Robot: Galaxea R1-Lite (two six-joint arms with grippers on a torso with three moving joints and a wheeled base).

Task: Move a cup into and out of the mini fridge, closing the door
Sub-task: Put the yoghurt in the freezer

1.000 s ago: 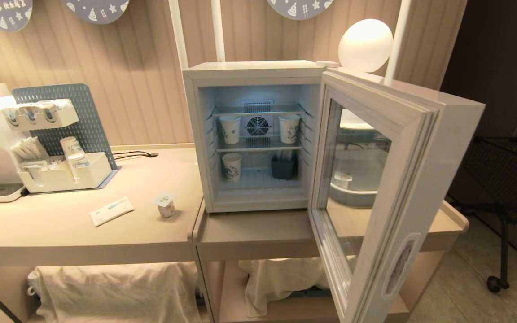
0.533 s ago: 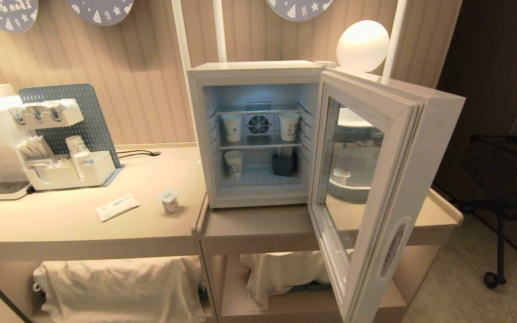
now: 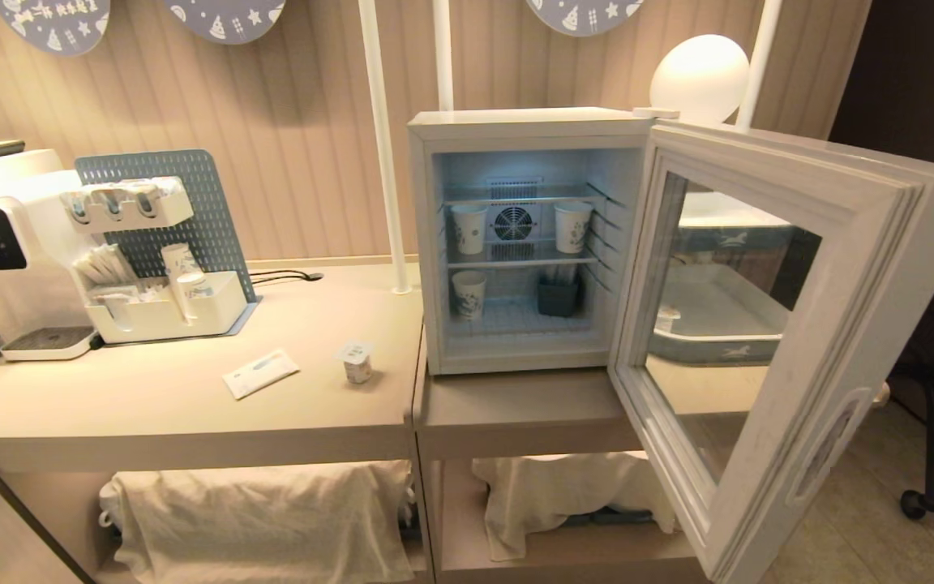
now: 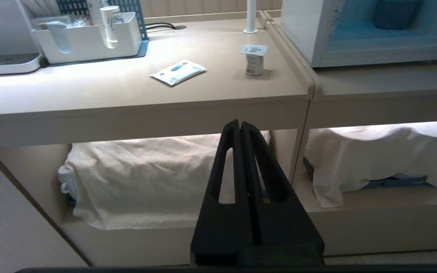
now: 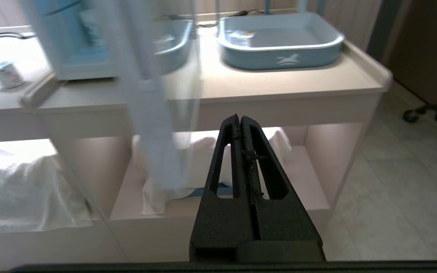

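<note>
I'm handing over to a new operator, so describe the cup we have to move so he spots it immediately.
Find the mini fridge with its door swung open. On the counter just left of it stands the cup, beside a flat white packet. It is squat with a wide square foil lid, unlike the taller paper cups inside.

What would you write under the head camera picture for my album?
Mini fridge door open, cup waiting on the counter.

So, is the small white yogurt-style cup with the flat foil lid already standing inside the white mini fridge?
No, the small white yogurt-style cup stands on the beige counter, outside the open white mini fridge.
</note>
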